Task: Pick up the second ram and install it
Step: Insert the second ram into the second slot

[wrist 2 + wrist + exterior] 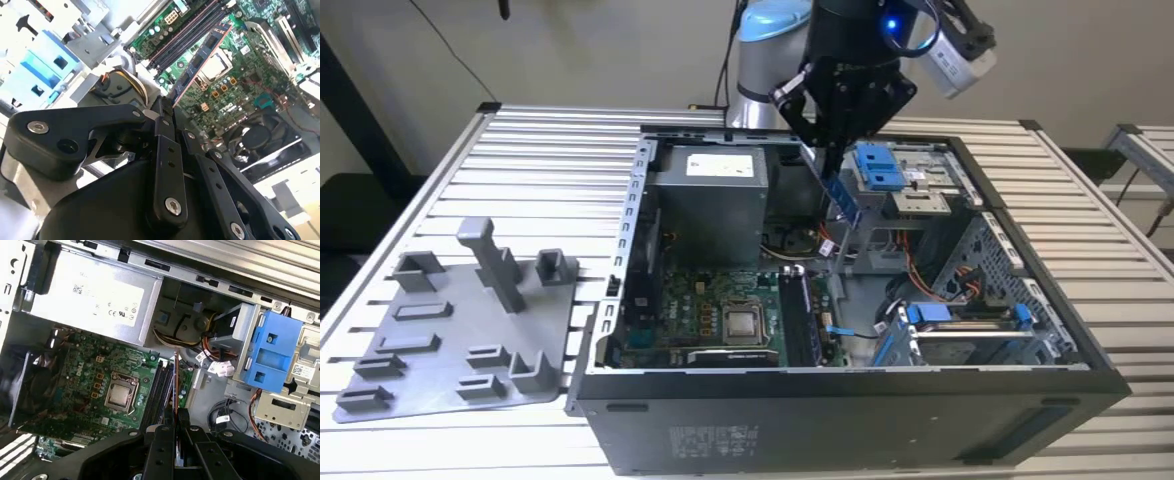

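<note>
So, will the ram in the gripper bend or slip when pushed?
Probably stiff: the second ram juts straight from the gripper without sagging. Likely light, since a pinch near its middle holds it. Being thin and flat, it may twist if pushed off-line.

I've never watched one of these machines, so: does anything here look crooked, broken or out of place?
Nothing looks broken or spilled. The computer case lies open on its side, and the tool holds the second ram near its middle above the motherboard, not in a slot.
</note>
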Controlling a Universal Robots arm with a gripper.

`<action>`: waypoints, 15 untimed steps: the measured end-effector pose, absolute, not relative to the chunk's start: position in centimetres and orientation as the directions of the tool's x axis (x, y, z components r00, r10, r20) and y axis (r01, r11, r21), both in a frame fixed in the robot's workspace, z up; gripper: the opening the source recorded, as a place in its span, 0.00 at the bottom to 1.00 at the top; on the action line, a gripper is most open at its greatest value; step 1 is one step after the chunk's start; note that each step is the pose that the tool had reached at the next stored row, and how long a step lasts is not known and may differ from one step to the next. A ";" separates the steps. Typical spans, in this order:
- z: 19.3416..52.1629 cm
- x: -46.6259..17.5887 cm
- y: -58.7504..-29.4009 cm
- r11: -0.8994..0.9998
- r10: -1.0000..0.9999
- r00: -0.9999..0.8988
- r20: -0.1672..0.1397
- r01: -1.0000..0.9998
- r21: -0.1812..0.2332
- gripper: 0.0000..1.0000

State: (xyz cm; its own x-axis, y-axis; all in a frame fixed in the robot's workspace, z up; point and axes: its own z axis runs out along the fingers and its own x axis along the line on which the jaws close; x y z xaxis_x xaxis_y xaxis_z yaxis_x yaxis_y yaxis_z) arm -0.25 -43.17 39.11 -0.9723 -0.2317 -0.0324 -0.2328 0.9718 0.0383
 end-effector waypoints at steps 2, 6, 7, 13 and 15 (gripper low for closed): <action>39.1 -0.2 -43.2 0.979 -0.199 -0.980 -0.032 -0.200 0.038 0.14; 39.1 -0.2 -43.2 0.990 -0.135 -0.990 -0.032 -0.137 0.038 0.14; 39.1 -0.2 -43.2 0.992 -0.120 -0.992 -0.032 -0.121 0.038 0.14; 39.1 -0.2 -43.2 0.999 -0.031 -0.999 -0.032 -0.032 0.038 0.14; 39.1 -0.2 -43.2 0.999 -0.003 -0.999 -0.032 -0.004 0.038 0.14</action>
